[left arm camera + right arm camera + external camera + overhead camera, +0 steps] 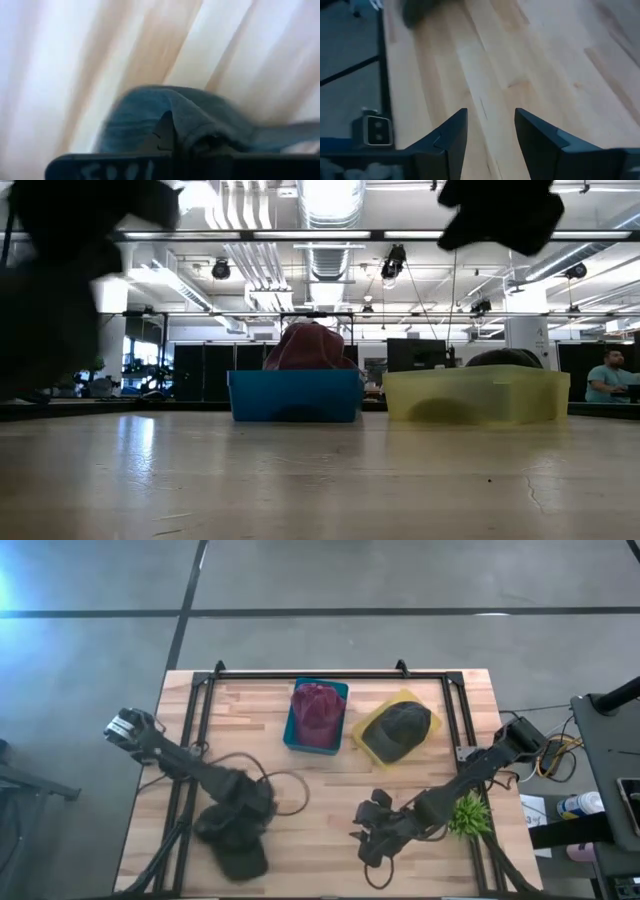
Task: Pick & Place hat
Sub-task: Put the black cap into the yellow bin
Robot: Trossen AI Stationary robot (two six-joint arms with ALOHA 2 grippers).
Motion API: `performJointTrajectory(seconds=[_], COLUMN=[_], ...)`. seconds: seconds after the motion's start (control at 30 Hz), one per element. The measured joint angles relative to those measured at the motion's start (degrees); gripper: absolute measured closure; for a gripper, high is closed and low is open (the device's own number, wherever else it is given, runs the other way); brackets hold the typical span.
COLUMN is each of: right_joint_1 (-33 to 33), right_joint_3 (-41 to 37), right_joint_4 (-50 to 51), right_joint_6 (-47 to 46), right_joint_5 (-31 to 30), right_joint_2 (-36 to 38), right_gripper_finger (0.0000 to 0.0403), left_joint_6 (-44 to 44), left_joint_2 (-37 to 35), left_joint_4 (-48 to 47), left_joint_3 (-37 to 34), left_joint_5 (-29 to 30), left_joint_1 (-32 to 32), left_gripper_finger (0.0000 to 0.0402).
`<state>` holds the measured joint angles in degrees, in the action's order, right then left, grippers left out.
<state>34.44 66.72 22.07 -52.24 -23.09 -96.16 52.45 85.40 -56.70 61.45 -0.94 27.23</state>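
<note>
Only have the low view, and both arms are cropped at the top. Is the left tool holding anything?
Observer: Yes. The left tool is shut on a blue-grey hat.
Operator: And the right?
Observer: The right tool is open with nothing in it, over bare table.
Operator: Anything else near it?
Observer: A green plant sits by the table's right edge.
</note>
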Motion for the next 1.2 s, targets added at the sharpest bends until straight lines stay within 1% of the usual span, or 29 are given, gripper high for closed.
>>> performJointTrajectory(seconds=[0.07, 0.17, 0.23, 0.3, 0.33, 0.4, 0.47, 0.53, 0.6, 0.7, 0.73, 0.8, 0.93, 1.0, 1.07, 1.13, 1.2], right_joint_1=[-0.15, -0.60, -1.02, -1.51, -1.74, -2.32, -2.89, -3.28, -3.77, -4.15, -4.24, -4.63, -5.38, -5.49, -5.63, -5.63, -5.62], right_joint_3=[0.29, 0.34, 0.34, 0.34, 0.34, 0.34, 0.34, 0.24, -0.10, -0.37, -0.42, -0.42, -0.42, -0.44, -0.42, -0.43, -0.44], right_joint_4=[0.29, 0.62, 1.40, 2.83, 3.70, 5.67, 7.24, 8.52, 8.68, 9.28, 9.23, 8.66, 7.48, 6.32, 4.75, 3.83, 3.00], right_joint_6=[1.29, 2.10, 2.34, 2.42, 2.44, 2.38, 1.43, 0.63, -0.33, -1.46, -1.75, -2.90, -4.91, -5.00, -5.15, -5.45, -4.88], right_joint_5=[-0.76, -2.79, -4.28, -6.04, -6.77, -7.03, -7.13, -7.08, -6.91, -6.59, -6.38, -4.50, 0.39, 2.04, 3.80, 3.91, 3.79], right_joint_2=[1.42, 3.93, 5.76, 7.33, 7.88, 8.75, 9.01, 8.99, 8.68, 7.69, 7.19, 6.52, 3.79, 2.32, 1.38, 0.75, 0.84], right_gripper_finger=[0.0251, 0.0259, 0.0262, 0.0263, 0.0263, 0.0264, 0.0264, 0.0264, 0.0264, 0.0264, 0.0264, 0.0264, 0.0264, 0.0264, 0.0264, 0.0264, 0.0264], left_joint_6=[-2.10, -6.94, -11.79, -16.64, -17.68, -17.18, -16.60, -16.88, -17.56, -17.87, -17.17, -15.65, -12.15, -12.12, -13.75, -16.94, -20.73], left_joint_2=[-0.82, -1.95, -2.18, -2.09, -1.99, -1.65, -0.81, 0.53, 2.18, 5.25, 6.41, 8.48, 10.25, 10.09, 9.10, 8.30, 8.24], left_joint_4=[0.00, 0.21, 0.65, 1.16, 1.24, 2.51, 6.16, 13.53, 23.57, 37.05, 39.28, 40.11, 38.21, 37.63, 37.47, 35.34, 30.49], left_joint_3=[6.57, 15.76, 20.28, 22.50, 22.73, 21.73, 18.32, 12.87, 6.38, -1.88, -3.86, -6.14, -6.53, -4.57, -1.36, 3.05, 7.85], left_joint_5=[7.44, 22.66, 32.45, 38.92, 40.11, 39.48, 38.53, 38.24, 36.39, 30.69, 29.67, 28.88, 28.68, 28.15, 28.16, 31.07, 36.09], left_joint_1=[-1.24, -1.64, -1.12, -0.45, -0.38, -0.38, -0.32, 0.15, 0.48, 1.57, 2.27, 4.41, 8.37, 8.40, 7.11, 5.53, 3.78], left_gripper_finger=[0.0398, 0.0399, 0.0400, 0.0400, 0.0400, 0.0400, 0.0400, 0.0400, 0.0399, 0.0399, 0.0399, 0.0398, 0.0398, 0.0399, 0.0399, 0.0400, 0.0400])
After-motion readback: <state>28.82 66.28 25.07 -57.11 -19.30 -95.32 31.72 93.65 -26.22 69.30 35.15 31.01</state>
